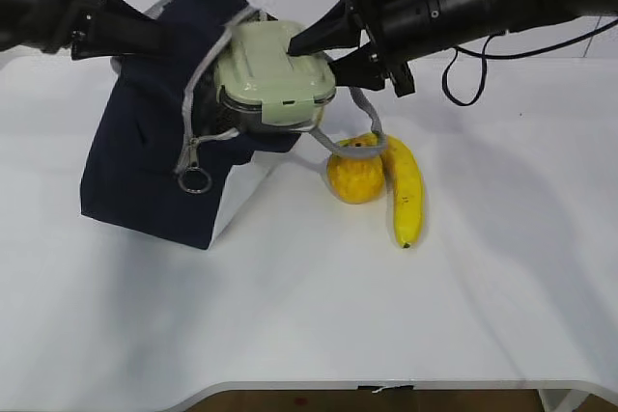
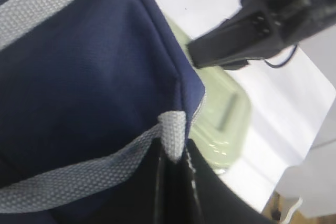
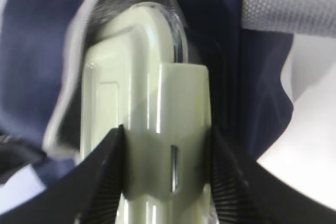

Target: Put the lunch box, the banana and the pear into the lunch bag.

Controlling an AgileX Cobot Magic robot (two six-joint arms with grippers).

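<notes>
Lunch box (image 1: pixel 275 74), clamped by right end effector (image 1: pixel 323 53), sits in lunch bag (image 1: pixel 154 156) mouth upper centre; left end effector (image 2: pixel 173 182) pinches bag fabric; pear (image 1: pixel 354 176) touches banana (image 1: pixel 406 190) on tabletop (image 1: pixel 309 315)

Bag mouth blocked: lunch box (image 1: pixel 275 74) fills the opening of the lunch bag (image 1: pixel 154 142), right gripper (image 1: pixel 314 55) clamped on its near end; left gripper (image 1: pixel 159 36) pinches the bag's top edge, so that side is closed off too; pear (image 1: pixel 355 176) and banana (image 1: pixel 406 190) touching, just right of the bag, grey handle (image 1: pixel 362 113) looping over them; table (image 1: pixel 309 325) front and far right open for approach.
</notes>
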